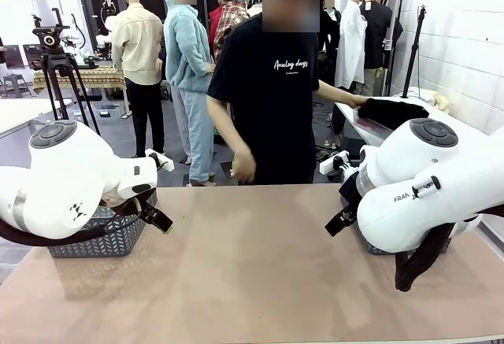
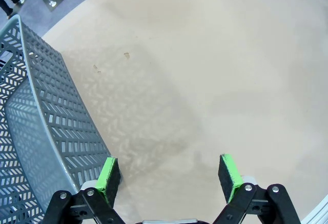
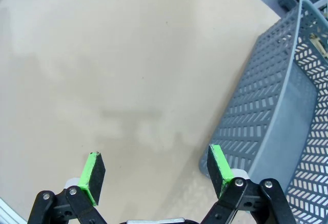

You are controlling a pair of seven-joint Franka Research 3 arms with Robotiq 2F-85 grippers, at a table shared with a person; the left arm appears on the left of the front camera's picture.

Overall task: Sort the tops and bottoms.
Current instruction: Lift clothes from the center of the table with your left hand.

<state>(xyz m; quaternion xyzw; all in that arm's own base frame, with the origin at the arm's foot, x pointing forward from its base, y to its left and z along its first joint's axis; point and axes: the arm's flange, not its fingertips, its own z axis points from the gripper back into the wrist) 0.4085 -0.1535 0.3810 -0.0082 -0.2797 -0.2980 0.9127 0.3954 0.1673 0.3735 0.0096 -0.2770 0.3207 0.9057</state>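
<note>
A black soft garment, one of the bottoms, lies on a white side table at the far right. The person's hand rests at its edge. The orange and pale grey-white tops are out of view. My left gripper hangs open just over the table beside the left grey basket; in the left wrist view its fingers spread over bare tabletop, with nothing between them. My right gripper is open too, with its fingers empty next to the right grey basket.
The person in a black T-shirt stands at the far edge of the tan table, turned toward the side table. The left basket looks empty inside. A tripod stands far left.
</note>
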